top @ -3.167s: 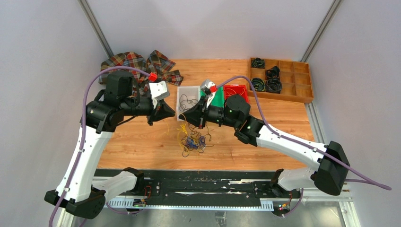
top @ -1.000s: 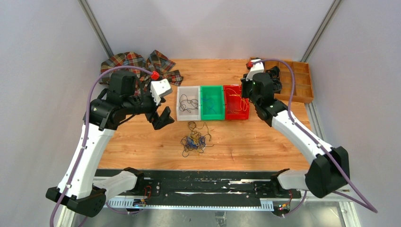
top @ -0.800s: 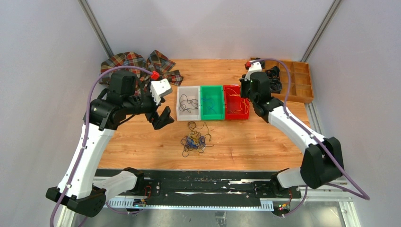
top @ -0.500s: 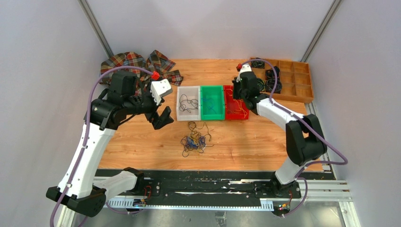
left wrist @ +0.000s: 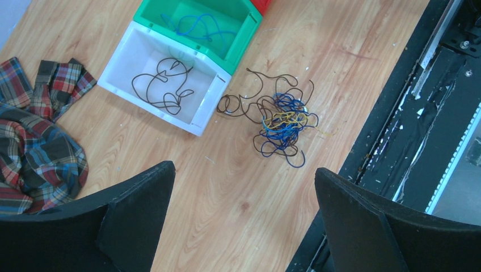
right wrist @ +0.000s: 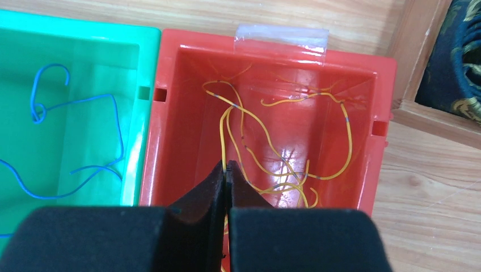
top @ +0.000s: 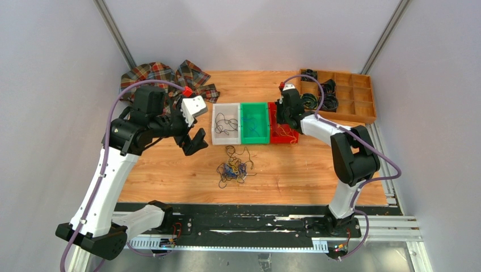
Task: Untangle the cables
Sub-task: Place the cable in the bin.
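1. The cables [top: 232,168] — a knot of blue, black and yellow wire — lie on the table [top: 170,170], just in front of a row of three bins and between the two arms. Neither gripper touches the knot.
2. A few thin black loops trail out of the knot toward the white bin [left wrist: 211,105] and end just beside its near corner.
3. The bins stand side by side, walls touching, and each holds loose wire of one colour. A black strand [left wrist: 161,90] curls on the floor of the white bin. A blue strand [right wrist: 79,102] lies in the green bin [right wrist: 144,68] in the middle. Several yellow wires [right wrist: 272,161] loop across the red bin [right wrist: 383,102].
4. The right gripper [right wrist: 227,173] hangs over the red bin with its fingers pressed flat together. A yellow strand [right wrist: 223,136] runs straight into the seam at their tips — pinched there — and the rest of it falls among the other yellow wires.
5. The left gripper [top: 194,141] hovers over bare wood to the left of the knot and the white bin. Its jaws are spread wide and have hold of nothing.
6. A plaid cloth [top: 164,76] lies crumpled at the far left of the table.
7. At the far right, a wooden tray [top: 363,116] sits beside the red bin, with thick black coils [top: 326,102] in some of its compartments.
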Available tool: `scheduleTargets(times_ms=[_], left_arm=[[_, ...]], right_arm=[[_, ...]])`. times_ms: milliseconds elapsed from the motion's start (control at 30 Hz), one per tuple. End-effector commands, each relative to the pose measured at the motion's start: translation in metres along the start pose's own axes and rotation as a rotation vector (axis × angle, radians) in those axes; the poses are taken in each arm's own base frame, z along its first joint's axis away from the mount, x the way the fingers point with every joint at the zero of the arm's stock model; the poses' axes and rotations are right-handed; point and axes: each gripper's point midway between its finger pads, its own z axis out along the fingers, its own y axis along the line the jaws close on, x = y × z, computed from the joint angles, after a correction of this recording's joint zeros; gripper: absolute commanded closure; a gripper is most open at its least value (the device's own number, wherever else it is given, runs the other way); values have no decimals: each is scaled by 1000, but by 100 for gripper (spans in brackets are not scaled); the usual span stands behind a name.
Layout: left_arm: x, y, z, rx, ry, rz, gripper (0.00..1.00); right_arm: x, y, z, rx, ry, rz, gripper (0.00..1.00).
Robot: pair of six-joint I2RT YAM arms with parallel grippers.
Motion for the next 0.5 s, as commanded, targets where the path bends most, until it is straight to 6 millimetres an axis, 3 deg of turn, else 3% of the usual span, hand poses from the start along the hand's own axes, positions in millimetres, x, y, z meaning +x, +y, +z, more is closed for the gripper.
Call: scheduleTargets(times_ms=[0, 67, 233, 467], left_arm=[[0, 2, 0, -7, -2, 8, 2], [0, 2, -1, -9, -2, 7, 2], [1, 4, -2, -26, 5, 11, 2], [4, 10, 0, -51, 23, 3, 2]], right_arm=[[-10, -5, -1, 9, 17, -12, 98], [-24, -3, -5, -1, -4, -30, 88], [-66, 1, -27, -9, -72, -64, 52], [-77, -4, -47, 14, -99, -62, 43]])
